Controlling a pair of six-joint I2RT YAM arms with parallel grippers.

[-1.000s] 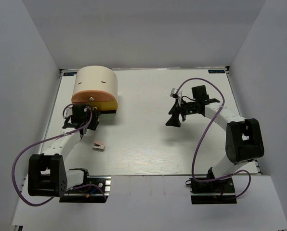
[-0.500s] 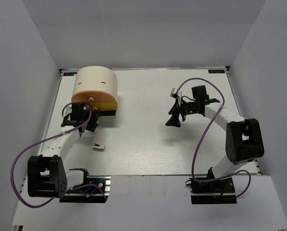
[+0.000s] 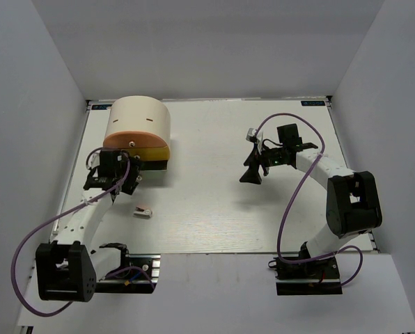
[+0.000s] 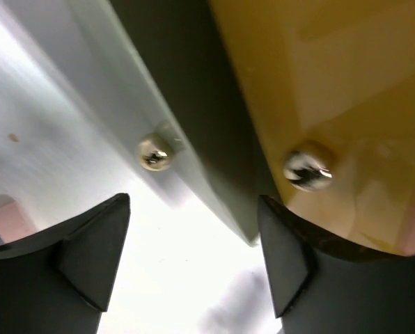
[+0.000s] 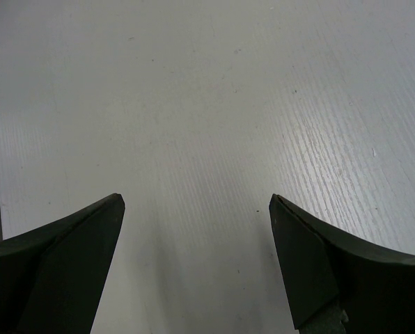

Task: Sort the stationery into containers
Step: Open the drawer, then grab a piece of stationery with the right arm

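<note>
DESK: Backed off since a second ago, has it?

FIELD: Yes. The left gripper (image 4: 193, 205) has drawn slightly away from the cream drawer box (image 3: 139, 125) and spread its fingers, which hold nothing. The right gripper (image 5: 197, 202) hangs wide apart and empty over the table (image 3: 214, 216).

DESK: Stationery?

FIELD: Only the grey-and-pink piece (image 3: 143, 210) shows. It lies beside the left arm, apart from the box.

DESK: Doing it well?

FIELD: Probably centre the small knob (image 4: 154, 153) between the fingers, then pull straight. The box crowds the far-left corner near the table edge; open room lies to its right.
</note>
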